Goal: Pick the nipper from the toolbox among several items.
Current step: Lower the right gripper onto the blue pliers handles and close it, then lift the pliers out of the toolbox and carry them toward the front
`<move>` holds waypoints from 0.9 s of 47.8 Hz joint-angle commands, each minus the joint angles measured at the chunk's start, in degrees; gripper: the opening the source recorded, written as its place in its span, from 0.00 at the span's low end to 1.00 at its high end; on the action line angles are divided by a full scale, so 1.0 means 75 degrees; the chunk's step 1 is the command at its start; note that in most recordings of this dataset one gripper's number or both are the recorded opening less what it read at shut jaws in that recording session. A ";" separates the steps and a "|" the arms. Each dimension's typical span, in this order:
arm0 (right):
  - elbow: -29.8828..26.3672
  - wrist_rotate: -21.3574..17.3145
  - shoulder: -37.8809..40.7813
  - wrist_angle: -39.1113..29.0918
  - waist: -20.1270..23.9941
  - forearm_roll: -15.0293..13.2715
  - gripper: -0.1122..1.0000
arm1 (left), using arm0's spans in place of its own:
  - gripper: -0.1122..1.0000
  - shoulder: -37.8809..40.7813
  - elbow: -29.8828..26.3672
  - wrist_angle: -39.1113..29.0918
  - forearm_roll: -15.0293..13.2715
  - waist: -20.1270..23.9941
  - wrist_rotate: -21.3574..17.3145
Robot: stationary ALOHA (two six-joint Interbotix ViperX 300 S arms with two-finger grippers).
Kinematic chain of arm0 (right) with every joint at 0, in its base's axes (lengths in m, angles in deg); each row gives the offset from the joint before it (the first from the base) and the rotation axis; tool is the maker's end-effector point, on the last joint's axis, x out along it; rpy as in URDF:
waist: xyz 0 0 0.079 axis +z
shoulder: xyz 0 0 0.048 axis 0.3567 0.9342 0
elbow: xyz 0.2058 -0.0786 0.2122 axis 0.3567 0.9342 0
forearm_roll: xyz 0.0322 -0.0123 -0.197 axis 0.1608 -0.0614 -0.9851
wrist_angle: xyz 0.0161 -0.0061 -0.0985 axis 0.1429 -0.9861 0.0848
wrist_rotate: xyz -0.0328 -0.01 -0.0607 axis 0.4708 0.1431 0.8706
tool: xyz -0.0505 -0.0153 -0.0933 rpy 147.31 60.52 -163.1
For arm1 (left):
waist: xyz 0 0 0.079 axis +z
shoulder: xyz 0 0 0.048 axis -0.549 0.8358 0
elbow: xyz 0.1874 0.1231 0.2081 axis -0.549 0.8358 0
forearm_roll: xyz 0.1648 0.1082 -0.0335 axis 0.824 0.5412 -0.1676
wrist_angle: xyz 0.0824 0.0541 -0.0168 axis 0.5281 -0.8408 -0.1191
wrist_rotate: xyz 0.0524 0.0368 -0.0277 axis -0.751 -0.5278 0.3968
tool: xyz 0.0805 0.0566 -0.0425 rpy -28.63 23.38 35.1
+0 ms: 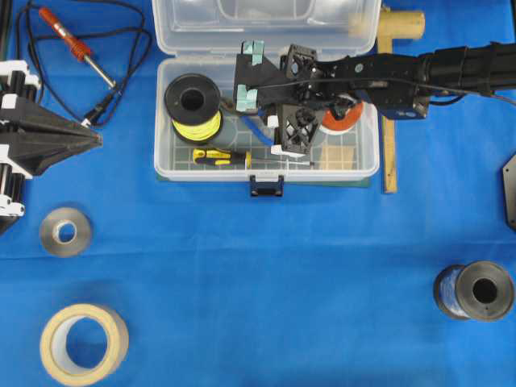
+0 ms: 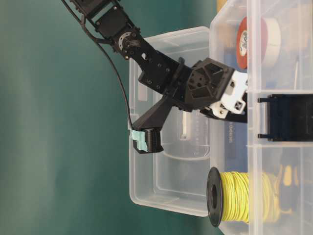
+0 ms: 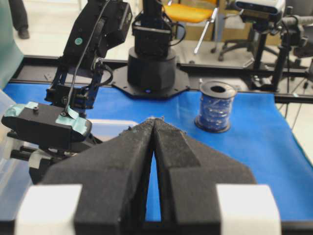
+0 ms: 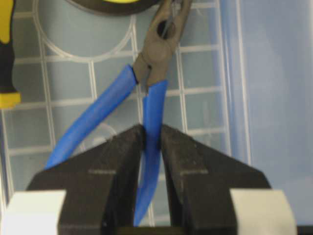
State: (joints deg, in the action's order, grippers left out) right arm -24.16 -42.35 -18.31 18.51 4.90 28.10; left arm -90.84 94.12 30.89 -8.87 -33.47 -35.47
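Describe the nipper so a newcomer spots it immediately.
Look inside the clear toolbox, beside the spool of yellow wire. The nipper lies on the grid floor, one handle between the right gripper jaws. Only it has two blue handles and dark pointed tips.

I'm working in what looks like a robotics lab: a blue cloth (image 1: 242,266) covers the bench, office chairs (image 3: 188,14) and a camera on a stand (image 3: 257,7) sit behind it (seen from my left wrist view), and a soldering iron (image 1: 74,44) lies nearby.
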 commanded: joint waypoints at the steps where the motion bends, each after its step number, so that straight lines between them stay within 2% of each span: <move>1: -0.0059 -0.0012 -0.0703 -0.0047 -0.0012 0.0023 0.22 | 0.10 0.0059 -0.0129 0.0023 -0.0023 -0.0012 0.0012; 13: 0.0176 -0.0035 -0.2227 -0.0340 0.0000 0.0023 0.22 | 0.10 0.0047 -0.0129 0.0000 -0.0012 0.0000 0.0000; 21: 0.0586 -0.0035 -0.3258 -0.0316 0.0316 0.0023 0.22 | 0.10 0.0059 -0.0129 0.0000 -0.0012 0.0000 0.0000; 31: 0.1254 -0.0188 -0.3984 0.0270 0.1395 0.0059 0.22 | 0.10 0.0047 -0.0117 -0.0012 -0.0012 0.0000 0.0000; 43: 0.1430 -0.0621 -0.3668 0.0973 0.2883 0.0059 0.22 | 0.10 0.0047 -0.0105 -0.0012 -0.0012 0.0000 0.0000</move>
State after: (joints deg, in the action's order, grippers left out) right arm -12.73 -46.31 -46.35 23.78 24.32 28.45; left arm -90.84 94.12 30.54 -8.87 -33.47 -35.47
